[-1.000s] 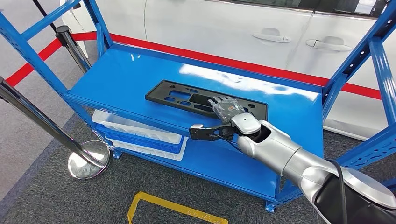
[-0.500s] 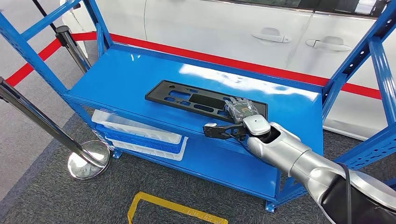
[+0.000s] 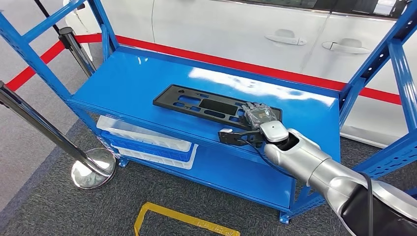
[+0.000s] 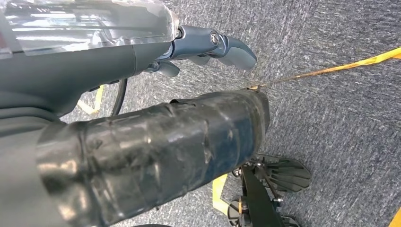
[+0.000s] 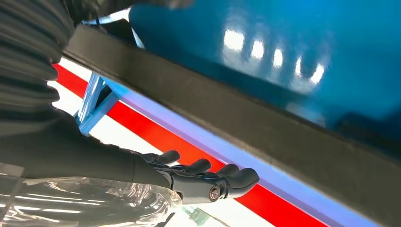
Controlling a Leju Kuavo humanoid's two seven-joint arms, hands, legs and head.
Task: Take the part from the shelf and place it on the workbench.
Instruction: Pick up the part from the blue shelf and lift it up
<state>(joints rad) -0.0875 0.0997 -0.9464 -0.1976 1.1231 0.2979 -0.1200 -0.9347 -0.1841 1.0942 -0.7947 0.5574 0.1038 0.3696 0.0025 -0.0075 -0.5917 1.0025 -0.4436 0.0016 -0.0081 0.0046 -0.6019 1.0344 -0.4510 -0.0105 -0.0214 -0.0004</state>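
Left edge: a chrome stanchion post point(image 3: 34, 125) leans in from the left, its round base point(image 3: 93, 168) on the grey carpet just off the shelf's front left corner.
Shelf frame: blue uprights point(image 3: 29, 54) stand at the left and right ends of the blue shelf point(image 3: 128, 81); the front lip runs open between them, and a red stripe point(image 3: 236, 64) and a white car body point(image 3: 236, 24) close off the far side.
Lower deck: a white and blue tray point(image 3: 147, 142) sits under the top deck, toward the left.
Part: the black part point(image 3: 196, 104) lies flat on the top deck near the front lip, a long flat frame with cut-outs, its long axis running left to right along the shelf and angled slightly toward the front at the right end.
Open room: bare blue deck lies left of the part and behind it.
Right hand: the right hand point(image 3: 255, 123) is at the part's right end, fingers point(image 3: 254, 112) laid over the top face and the wrist camera's black bracket reaching out over the front lip; whether it has clamped shut cannot be told.
Right wrist view: the fingers point(image 5: 208, 176) lie together, slightly curled, beside a dark edge.
Left hand: the left hand point(image 4: 208, 45) hangs over grey carpet, fingers loosely curled, holding nothing.
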